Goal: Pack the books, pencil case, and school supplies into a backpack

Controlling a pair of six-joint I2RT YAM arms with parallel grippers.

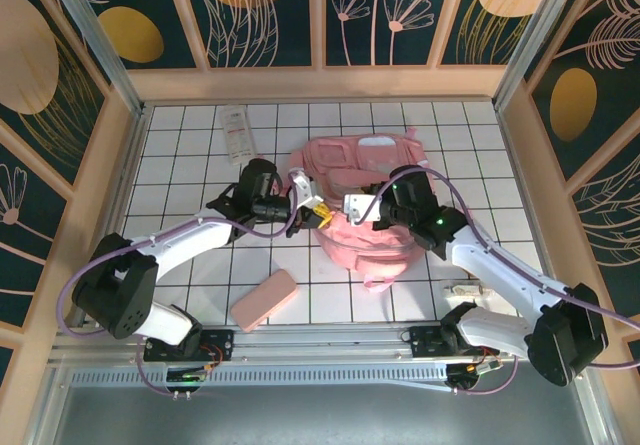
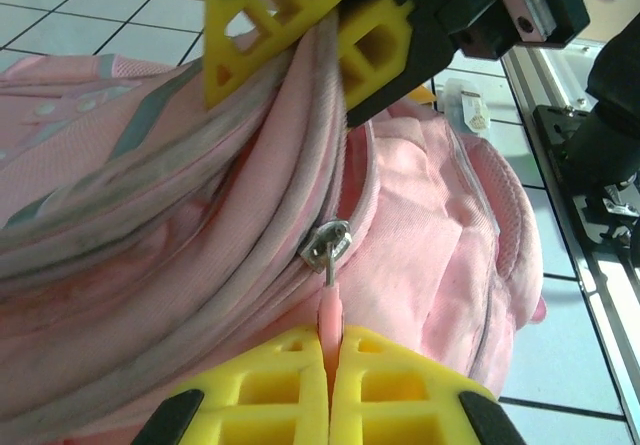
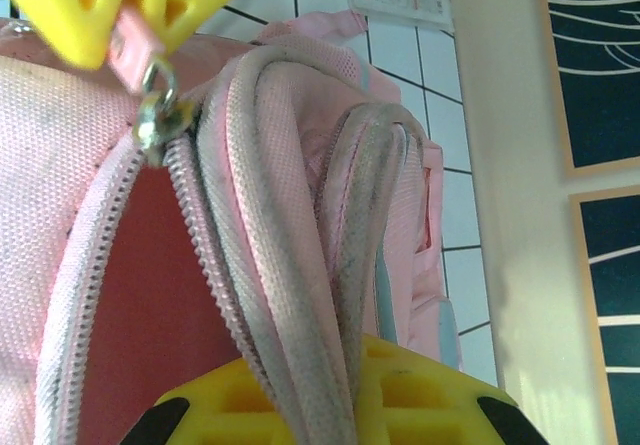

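I am pinching the pink zipper pull (image 2: 330, 315) of the backpack (image 2: 430, 225) in my left gripper (image 2: 330, 365) while my right gripper (image 3: 335, 395) is clamping its piped rim (image 3: 300, 215), aiming to draw steadily along the teeth (image 3: 205, 235), rim taut, the pencil case (image 1: 264, 299) lying near the backpack.

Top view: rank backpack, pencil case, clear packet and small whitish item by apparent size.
1. backpack, clearly largest though partly covered
2. pencil case
3. clear packet, only slightly smaller than the case
4. whitish item

2 white arms (image 1: 190, 237), black joints (image 1: 262, 180), purple cables (image 1: 72, 290), yellow latticed claw fingers (image 2: 400, 385).
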